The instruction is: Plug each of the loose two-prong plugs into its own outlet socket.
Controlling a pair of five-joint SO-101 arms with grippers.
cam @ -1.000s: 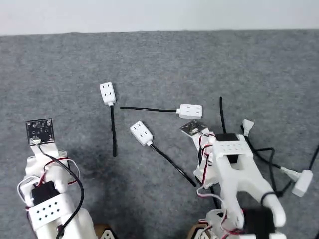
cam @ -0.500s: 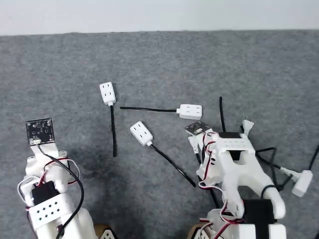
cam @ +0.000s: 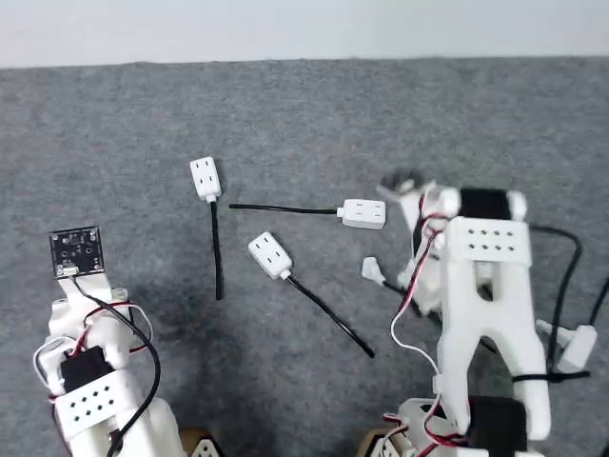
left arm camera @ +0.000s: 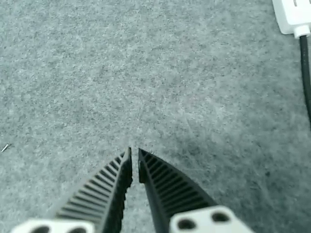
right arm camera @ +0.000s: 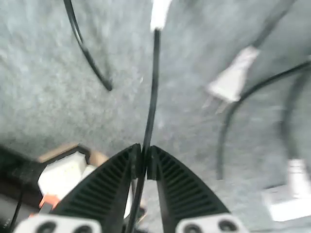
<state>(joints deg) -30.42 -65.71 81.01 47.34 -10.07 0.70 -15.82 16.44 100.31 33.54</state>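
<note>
- The white plug (cam: 373, 270) sits between the middle socket (cam: 269, 254) and the right arm, just below the right socket (cam: 364, 212). We cannot tell whether it rests on the carpet or hangs a little above it. We judge it to be light, hard, smooth plastic, with thin prongs that a crooked push could bend.
- Its black cord (right arm camera: 151, 87) looks thin and limp, so it will carry a pull but not steer the plug.
- The right gripper (right arm camera: 144, 148) is clamped on that cord, some way back from the plug and not on its body. Held like this, we expect the plug to swing and twist with its prongs unaimed. The better hold is across the flat sides of the body, just behind the prongs.
- A second plug (right arm camera: 227, 83) lies loose on its own dark cord with its prongs showing. It should handle the same way.
- The three sockets, including the far socket (cam: 205, 178), are small white blocks on short black cords, well apart from each other. They look light and unfixed, so we expect one to slide when a plug presses in unless it is braced from behind.
- The left gripper (left arm camera: 134, 154) hovers over the grey carpet (left arm camera: 97, 73), its jaws pressed almost together with nothing between them.
- The carpet's nap should give a little grip, but we judge it too little to hold a socket in place.
</note>
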